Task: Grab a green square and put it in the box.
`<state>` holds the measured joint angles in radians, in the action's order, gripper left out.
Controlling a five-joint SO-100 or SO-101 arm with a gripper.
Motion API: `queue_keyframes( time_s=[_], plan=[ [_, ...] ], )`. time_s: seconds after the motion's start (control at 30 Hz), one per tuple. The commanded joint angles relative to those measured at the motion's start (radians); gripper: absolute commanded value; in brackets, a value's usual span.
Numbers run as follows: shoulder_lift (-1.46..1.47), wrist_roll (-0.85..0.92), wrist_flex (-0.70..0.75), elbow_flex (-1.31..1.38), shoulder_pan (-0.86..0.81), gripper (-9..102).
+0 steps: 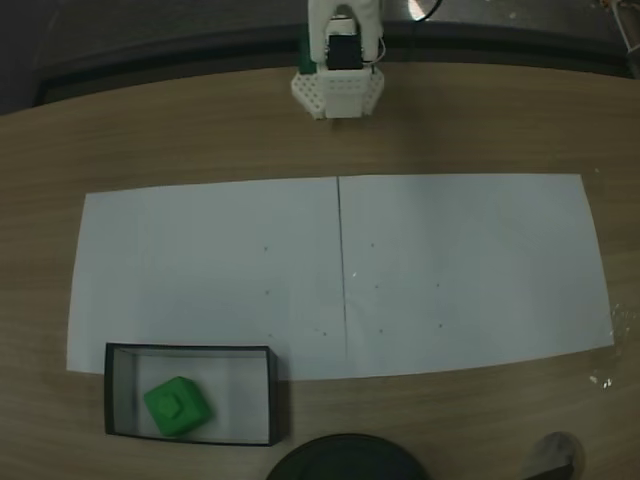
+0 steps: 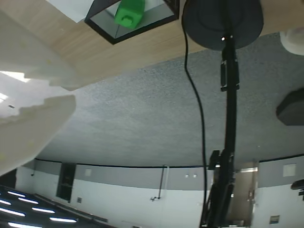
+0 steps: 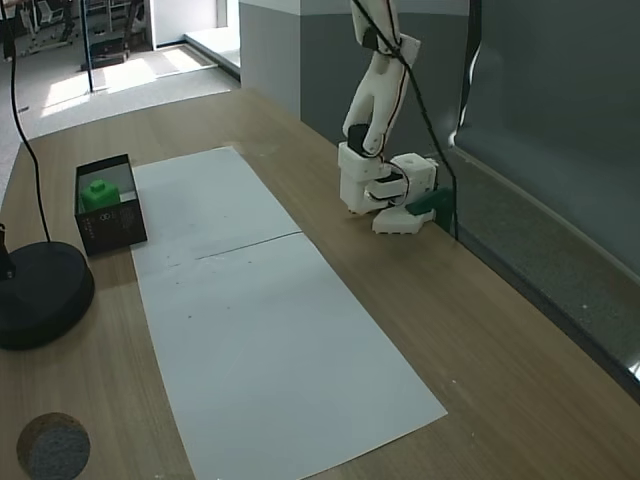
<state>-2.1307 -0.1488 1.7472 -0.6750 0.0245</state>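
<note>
Your green square [image 1: 178, 406] sits inside the box [image 1: 275, 395], on the pale floor toward the box's left half as a fixed view from above shows it, stud side up and turned a little askew to the walls. In a fixed view from the side, the green square [image 3: 98, 193] lies in the far end of the box [image 3: 112, 229], which stands on the wooden table [image 3: 480, 330] at the left edge of the white paper sheets [image 3: 260, 330], its near-left corner just off the paper.

The arm [image 3: 375, 90] is folded up over its white base [image 3: 385, 190] at the far side of the table, well apart from the box. You see the base [image 1: 337, 92] at the top middle of the view from above, beyond the two paper sheets [image 1: 450, 270] that meet along a seam in the middle.

In the wrist view the picture is upside down: the gripper [image 2: 47, 97] enters from the left as two pale, blurred fingers shut, nothing held there. You see the tips in frame, close together. At the top of that view you see the green square [image 2: 129, 12] in the box [image 2: 102, 32], and beside it the round black stand base [image 2: 222, 19] with its pole [image 2: 230, 109] and a black cable [image 2: 197, 104].

The same black stand base [image 3: 40, 290] rests on the table near the box.
</note>
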Motion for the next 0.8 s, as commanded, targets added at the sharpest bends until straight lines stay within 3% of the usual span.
queue_keyframes(
  time_s=[0.0,0.27,0.57,0.77],
  plan=[
    [-0.281,0.002,-0.063,-0.37,0.044,0],
    [-0.693,0.002,-0.219,-1.003,0.049,0],
    [-1.081,0.156,-0.423,-1.506,0.04,0],
    [-1.344,0.137,-0.485,-1.77,0.041,0]
  ],
)
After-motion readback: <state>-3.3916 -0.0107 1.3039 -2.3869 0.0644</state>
